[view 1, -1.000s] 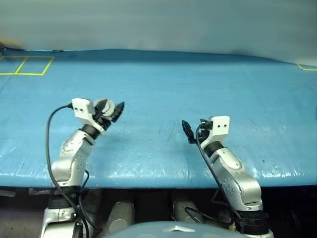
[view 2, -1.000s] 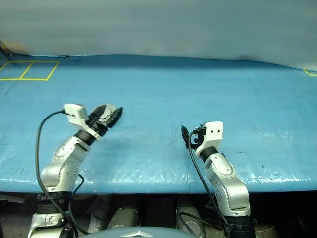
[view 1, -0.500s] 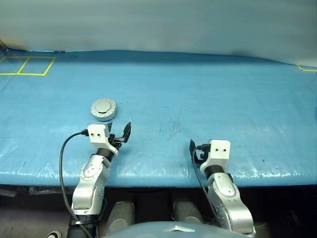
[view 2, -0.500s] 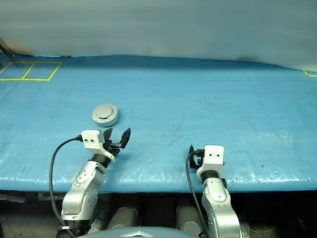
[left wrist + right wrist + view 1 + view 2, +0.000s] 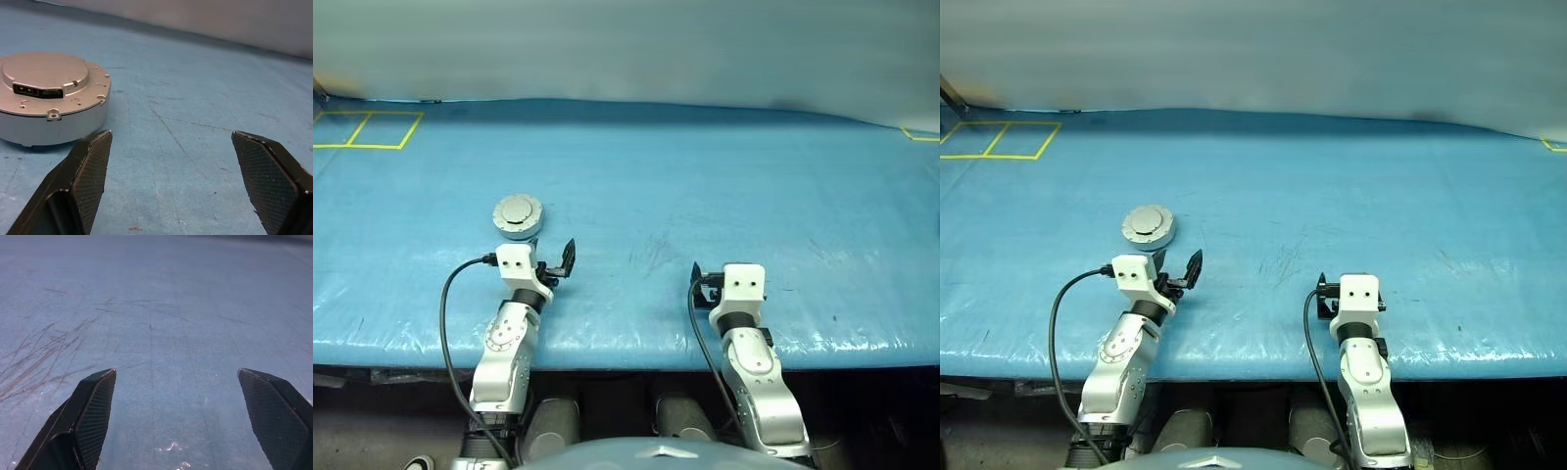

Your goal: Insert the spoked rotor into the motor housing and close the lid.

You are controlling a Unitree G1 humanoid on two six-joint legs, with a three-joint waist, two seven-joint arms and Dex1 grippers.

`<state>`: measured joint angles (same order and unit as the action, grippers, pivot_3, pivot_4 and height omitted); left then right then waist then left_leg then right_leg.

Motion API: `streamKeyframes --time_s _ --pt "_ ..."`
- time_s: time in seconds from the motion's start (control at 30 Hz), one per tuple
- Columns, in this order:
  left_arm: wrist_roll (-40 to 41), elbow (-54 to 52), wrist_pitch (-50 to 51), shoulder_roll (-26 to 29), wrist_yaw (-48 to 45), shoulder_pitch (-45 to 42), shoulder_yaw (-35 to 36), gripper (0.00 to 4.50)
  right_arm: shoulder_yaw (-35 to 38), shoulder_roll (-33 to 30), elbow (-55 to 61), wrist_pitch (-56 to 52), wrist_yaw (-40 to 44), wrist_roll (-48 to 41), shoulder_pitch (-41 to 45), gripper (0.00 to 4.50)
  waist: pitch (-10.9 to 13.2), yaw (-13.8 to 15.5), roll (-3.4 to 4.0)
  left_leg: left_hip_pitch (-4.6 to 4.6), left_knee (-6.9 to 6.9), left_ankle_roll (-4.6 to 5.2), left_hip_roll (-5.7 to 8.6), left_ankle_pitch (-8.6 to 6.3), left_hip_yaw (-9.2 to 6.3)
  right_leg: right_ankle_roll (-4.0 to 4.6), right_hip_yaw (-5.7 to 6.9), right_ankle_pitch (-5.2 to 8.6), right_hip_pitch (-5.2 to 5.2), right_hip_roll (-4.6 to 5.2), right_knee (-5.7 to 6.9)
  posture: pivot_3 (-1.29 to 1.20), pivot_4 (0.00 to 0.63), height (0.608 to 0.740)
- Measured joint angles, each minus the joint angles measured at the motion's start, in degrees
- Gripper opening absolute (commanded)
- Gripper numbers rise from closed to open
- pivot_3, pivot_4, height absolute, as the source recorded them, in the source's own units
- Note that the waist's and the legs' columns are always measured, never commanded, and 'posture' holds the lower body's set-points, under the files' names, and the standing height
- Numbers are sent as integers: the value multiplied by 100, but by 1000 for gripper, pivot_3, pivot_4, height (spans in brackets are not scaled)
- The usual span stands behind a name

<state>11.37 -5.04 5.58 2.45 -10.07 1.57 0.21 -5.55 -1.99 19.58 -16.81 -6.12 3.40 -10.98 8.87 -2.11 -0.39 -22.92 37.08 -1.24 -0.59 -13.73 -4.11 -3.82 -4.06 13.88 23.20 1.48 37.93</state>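
we see a round silver motor housing [image 5: 518, 215] sitting flat on the blue table [image 5: 724, 186], on the left side and a little way in from the near edge. from above it shows a pale, closed top with a raised round centre. in the left wrist view the same motor housing [image 5: 51, 100] shows a stepped metal top, a small dark rectangular socket on its upper face and small screw points around the rim; whether what covers it is the lid we cannot tell, and its inside is hidden from us

our left gripper [image 5: 556, 266] hovers low over the table just on the near side of the housing, pointing roughly level toward the far edge. its two black fingers [image 5: 88, 171] stand wide apart with nothing between them, and the housing lies just beyond the left finger, apart from it, not touched

our right gripper [image 5: 1327, 290] sits over the table near the front edge, well apart from the housing and to the right of the left gripper. its fingers [image 5: 93, 416] also stand wide apart and hold nothing; between them we see the blue surface with fine scratches [image 5: 58, 352] running across it

yellow tape lines [image 5: 367, 129] mark rectangles at the far left corner of the table, and another bit of yellow tape [image 5: 920, 134] shows at the far right edge
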Motion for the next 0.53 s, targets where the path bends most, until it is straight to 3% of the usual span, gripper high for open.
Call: streamKeyframes --time_s 0.53 --pt "-45 383 -105 142 -58 -210 106 4179 -61 2 -282 144 117 198 275 4191 0 3 0 0 0 0 1 0 -3 -1 2 -2 -1 0 0 0 150 740"
